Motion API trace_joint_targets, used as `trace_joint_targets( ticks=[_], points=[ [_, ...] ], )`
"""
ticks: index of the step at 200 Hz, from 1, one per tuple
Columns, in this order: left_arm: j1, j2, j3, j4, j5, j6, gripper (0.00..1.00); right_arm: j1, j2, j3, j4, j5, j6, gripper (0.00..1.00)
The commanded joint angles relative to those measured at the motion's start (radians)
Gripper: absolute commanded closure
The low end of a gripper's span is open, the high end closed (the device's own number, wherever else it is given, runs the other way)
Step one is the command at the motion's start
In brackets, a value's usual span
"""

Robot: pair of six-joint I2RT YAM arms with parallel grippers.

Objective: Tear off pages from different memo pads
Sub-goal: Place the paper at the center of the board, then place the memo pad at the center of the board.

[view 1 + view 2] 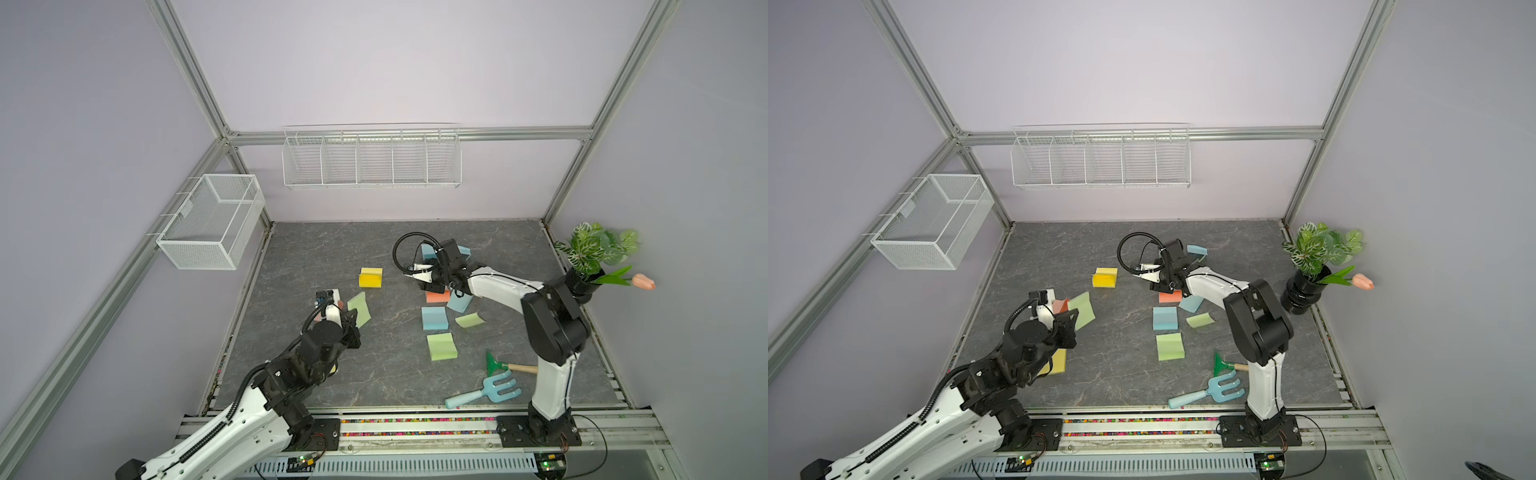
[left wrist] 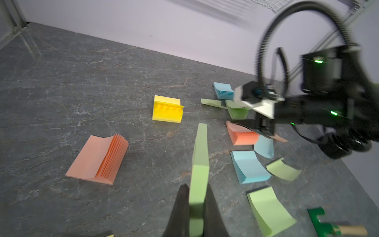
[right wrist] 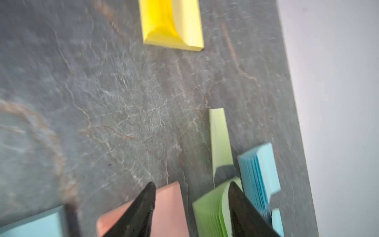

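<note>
In both top views the left gripper (image 1: 352,320) is clenched on 1 light green page (image 1: 360,308), held up on edge over the left half of the table (image 1: 291,257). A salmon memo pad (image 1: 1060,305) lies just beside it, and a yellow memo pad (image 1: 1059,360) peeks from under that arm. The right gripper (image 1: 430,286) hangs over a second salmon pad (image 1: 437,296) mid-table, at the rear of a cluster of blue and green pads (image 1: 434,318). Bare slab stretches from the fanned yellow pad (image 1: 370,277) to the rear wall, and between the 2 arms down to the front rail. A blue toy fork (image 1: 484,392) and a green rake (image 1: 496,365) lie near the front edge, by the right arm's base.

The left wrist view shows 2 dark fingers (image 2: 180,209) pinching the page's near edge, with its far edge free above the slab.

The right wrist view, blurred, shows the right fingers (image 3: 143,209) spread and released, with bare slab in the gap. 1 tip overlaps the second salmon pad, the other a green pad (image 3: 211,213); I cannot tell whether they touch. A blue pad (image 3: 258,180) lies toward the table's edge at the wall, with a loose green page (image 3: 220,139) just beside it.
</note>
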Motion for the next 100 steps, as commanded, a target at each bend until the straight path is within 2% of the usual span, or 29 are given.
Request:
trace_joint_targets(
  ticks=[1,12,31,47,70,100],
  points=[
    [0.195,0.174,0.077,0.212,0.364,-0.022,1.0,-0.001,-0.246,-0.139,0.214,-0.029,0.272,0.21],
    [0.268,0.291,0.14,0.236,0.456,-0.037,1.0,0.001,-0.354,-0.241,0.279,-0.046,0.368,0.14],
    [0.321,0.493,0.282,0.223,0.553,0.012,1.0,0.003,-0.51,-0.395,0.338,-0.106,0.492,0.13],
    [0.33,0.662,0.432,0.166,0.633,0.077,1.0,0.012,-0.615,-0.471,0.323,-0.171,0.551,0.12],
    [0.347,0.904,0.681,0.044,0.757,0.17,1.0,0.038,-0.744,-0.563,0.312,-0.196,0.633,0.11],
    [0.349,1.193,1.008,-0.103,0.811,0.252,1.0,0.083,-0.879,-0.658,0.321,-0.212,0.669,0.11]
  ],
)
